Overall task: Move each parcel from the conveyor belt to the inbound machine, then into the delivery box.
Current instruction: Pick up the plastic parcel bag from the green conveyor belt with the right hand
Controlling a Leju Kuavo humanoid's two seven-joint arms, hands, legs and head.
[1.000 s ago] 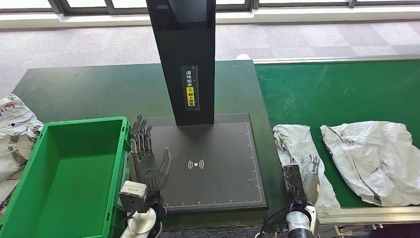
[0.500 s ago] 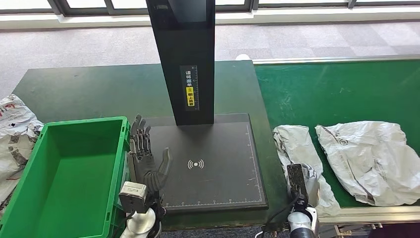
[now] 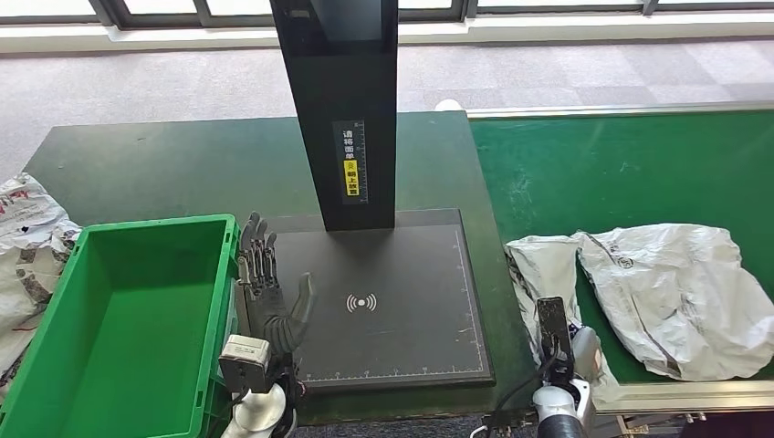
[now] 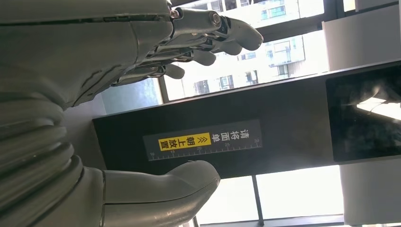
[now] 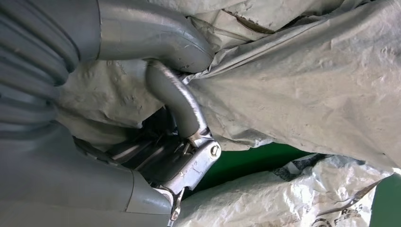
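Step in hand: the right hand (image 3: 568, 351) has closed on the smaller parcel (image 3: 548, 269) at the near left end of the conveyor belt (image 3: 621, 164); judged from this, the lift off the belt comes next
Right hand: its fingers (image 5: 179, 99) are curled into the crumpled grey wrapping and clamped on it, thumb on one side, fingers on the other, as the right wrist view shows
Left hand: the left hand (image 3: 271, 301) stands upright at the left edge of the scanner plate (image 3: 402, 292), just beside the green crate (image 3: 137, 228), fingers straight and apart, holding nothing
Parcels: the smaller parcel lies along the belt's left edge, its far end touching or tucked under the larger parcel (image 3: 675, 292); which of the two, the pictures do not settle
Other bags: more grey bags (image 3: 27, 246) lie at the desk's left edge, beyond the crate
Doing it well: lift straight up first so the bag comes free of the larger parcel without dragging it, then carry it left over the belt's edge to the middle of the plate, under the black post (image 3: 342, 109)
Label: the post's yellow sign seems to ask for the label side up, so the bag is best laid flat and not bunched
Risk: the wrapping is thin and slack; a grip on loose film alone may let the contents sag or slip, so a slow lift seems wise
Handover: the left hand is already close to the plate and well placed to pass the parcel on to the crate
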